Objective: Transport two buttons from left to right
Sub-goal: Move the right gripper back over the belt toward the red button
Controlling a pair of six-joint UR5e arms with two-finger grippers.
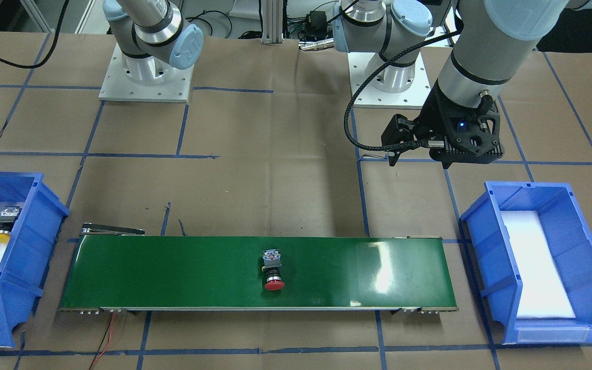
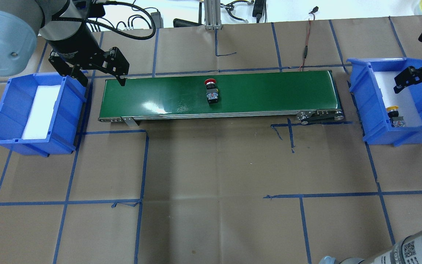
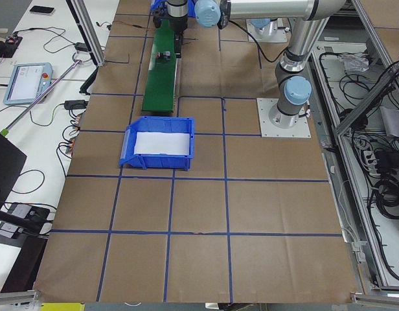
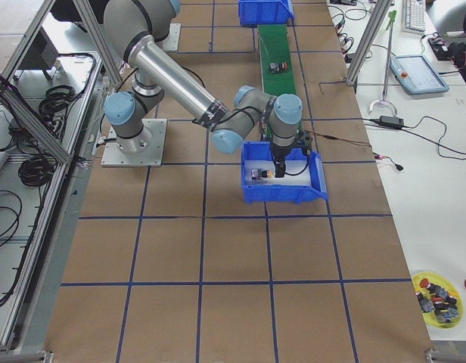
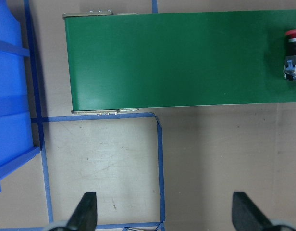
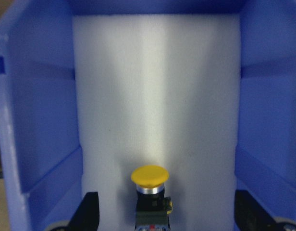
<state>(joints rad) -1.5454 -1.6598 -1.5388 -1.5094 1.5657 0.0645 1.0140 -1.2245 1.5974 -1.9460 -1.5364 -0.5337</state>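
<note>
Buttons first: the yellow button (image 6: 149, 175) lies on the white foam inside the right bin (image 2: 361, 106), just off the right end of the belt (image 2: 269, 91). So one of the two looks delivered. The right gripper (image 2: 413, 86) hangs over that bin off the belt's right end, spread wide and gripping nothing, with the yellow cap below its fingers (image 6: 89, 211) and apart from both.

There's the first hazard, I'd say. A closing or a careless sideways pull-out lower down could catch the yellow button and drag it back out of the bin.

Further out, the red button (image 2: 211, 90) lies on its side about midway along the belt, cap toward the belt's far edge. It sits on a round cap, so it could roll or twist and reach the belt's right end askew. It could then drop into the gap short of the bin, or make a poor target for a pinch.

Farthest out, the left gripper (image 2: 103, 80) hovers at the belt's left end, fingers wide and empty. Beside that end the left bin (image 2: 68, 106) shows only its foam.

Now the doubtful bits. Whether the belt is running cannot be told. The yellow button's body is cut off at the bottom of the right wrist view, and exactly how high the fingers sit above the foam is unclear. The overhead view crops the right arm at its edge, and the front view shows only a sliver of that gripper.
</note>
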